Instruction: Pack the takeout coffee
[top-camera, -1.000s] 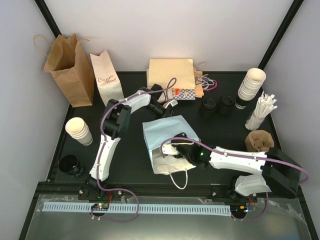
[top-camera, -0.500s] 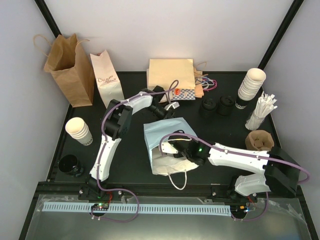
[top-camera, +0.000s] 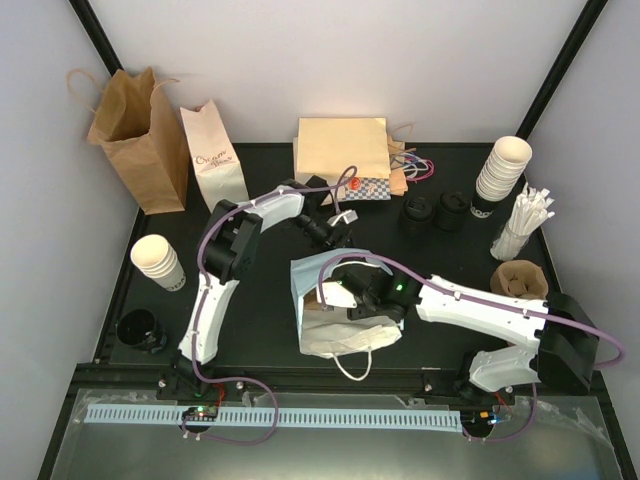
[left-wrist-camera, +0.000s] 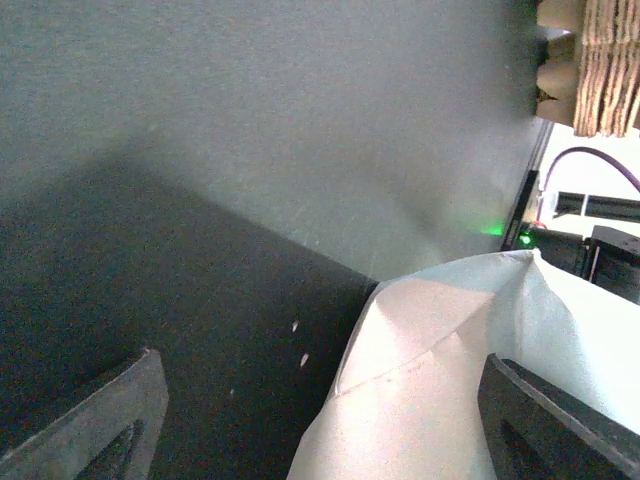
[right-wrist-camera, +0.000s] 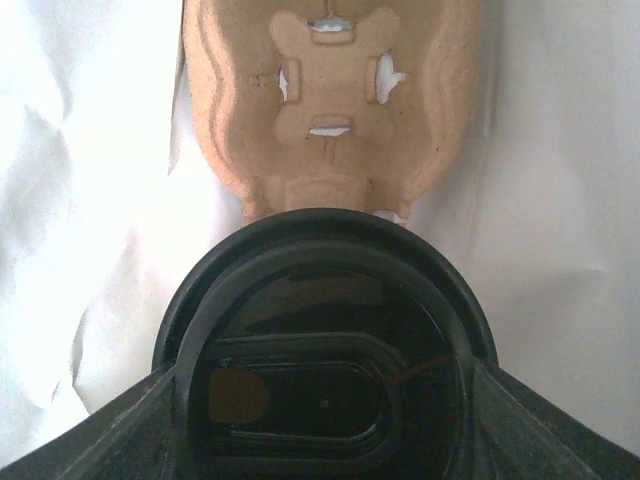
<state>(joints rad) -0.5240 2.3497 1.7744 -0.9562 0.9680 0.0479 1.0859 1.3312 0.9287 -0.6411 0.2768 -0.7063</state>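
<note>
The takeout coffee shows in the right wrist view as a round black lid (right-wrist-camera: 325, 370) filling the space between my right fingers (right-wrist-camera: 545, 425). My right gripper (top-camera: 356, 296) is shut on it inside the mouth of the pale white bag (top-camera: 330, 335) lying mid-table. The cup is hidden from above. Beyond the lid, a brown pulp cup carrier (right-wrist-camera: 325, 100) lies inside the bag (right-wrist-camera: 560, 200). My left gripper (top-camera: 337, 226) stands open at the bag's far edge. The bag's corner (left-wrist-camera: 440, 380) rises between its spread fingers (left-wrist-camera: 110, 420), which do not touch it.
A tall brown bag (top-camera: 135, 135) and a white printed bag (top-camera: 215, 155) stand at the back left, flat kraft bags (top-camera: 342, 145) at the back centre. Cup stacks (top-camera: 158, 262) (top-camera: 500, 172), black lids (top-camera: 438, 213) (top-camera: 140, 330), stirrers (top-camera: 525, 225) and carriers (top-camera: 518, 280) line the sides.
My left gripper has opened and let go of the bag's far edge. The right gripper has shifted the coffee a little toward the front, and the bag has bunched up.
</note>
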